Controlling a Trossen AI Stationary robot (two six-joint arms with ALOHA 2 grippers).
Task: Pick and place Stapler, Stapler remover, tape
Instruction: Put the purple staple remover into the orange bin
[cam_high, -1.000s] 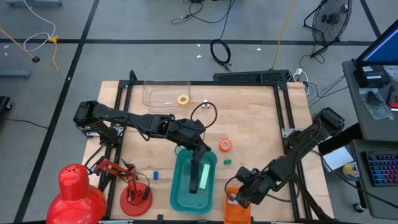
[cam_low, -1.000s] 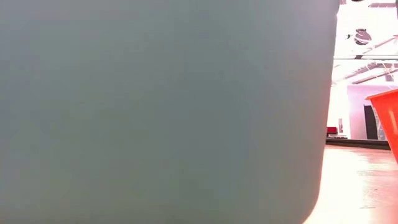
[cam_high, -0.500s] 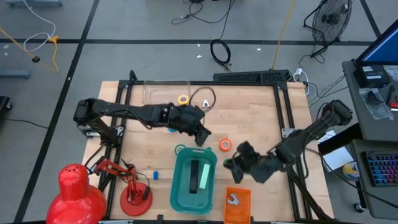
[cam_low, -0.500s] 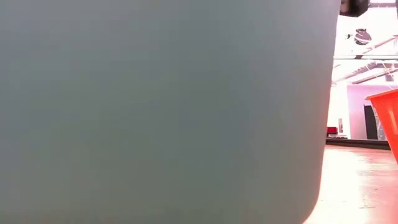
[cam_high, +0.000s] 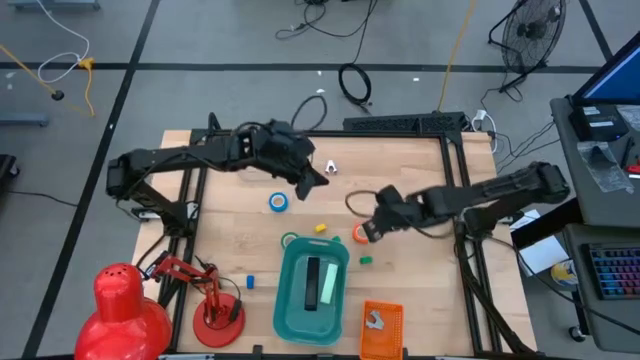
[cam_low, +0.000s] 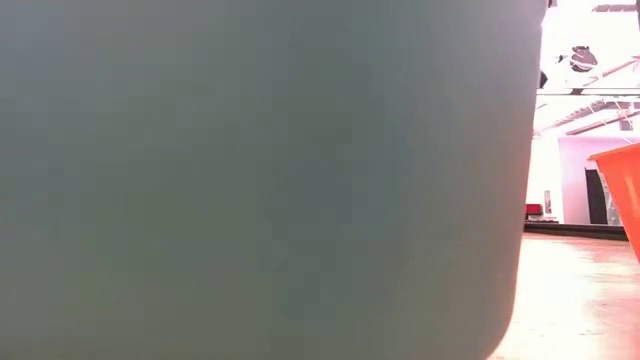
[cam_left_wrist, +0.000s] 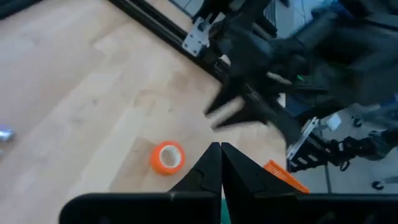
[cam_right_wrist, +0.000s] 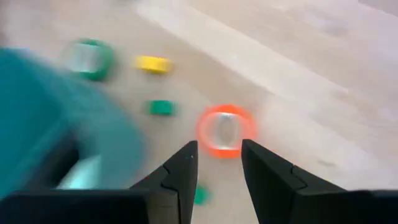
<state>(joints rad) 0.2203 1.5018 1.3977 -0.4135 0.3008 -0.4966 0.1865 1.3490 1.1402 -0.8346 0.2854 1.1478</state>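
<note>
The orange tape (cam_high: 358, 238) (cam_right_wrist: 225, 130) lies flat on the wooden table, right of the teal bin (cam_high: 285, 320). My right gripper (cam_high: 368, 228) (cam_right_wrist: 217, 167) hovers open over it, and the roll shows just beyond the fingertips. My left gripper (cam_high: 318, 180) (cam_left_wrist: 219, 163) is shut with nothing in it, raised over the table's far middle. The blue tape (cam_high: 279, 202) lies below it, and the green tape (cam_high: 289, 240) (cam_right_wrist: 90, 59) sits at the bin's far corner. The stapler (cam_high: 318, 283) lies in the bin. The stapler remover (cam_high: 374, 320) lies in the orange basket (cam_high: 385, 340).
A yellow block (cam_high: 321, 228), a green block (cam_high: 366, 261) and a blue block (cam_high: 250, 282) lie loose around the bin. A red lamp (cam_high: 120, 310) and a red stand (cam_high: 215, 312) fill the near left corner. The bin's wall (cam_low: 260, 180) blocks most of the low view.
My left gripper has risen a little and swung away from the teal bin toward the table's far edge, leaving the stapler lying in the bin. My right gripper has left the orange basket, where the stapler remover stays, and swung toward the far side and left to the orange tape.
</note>
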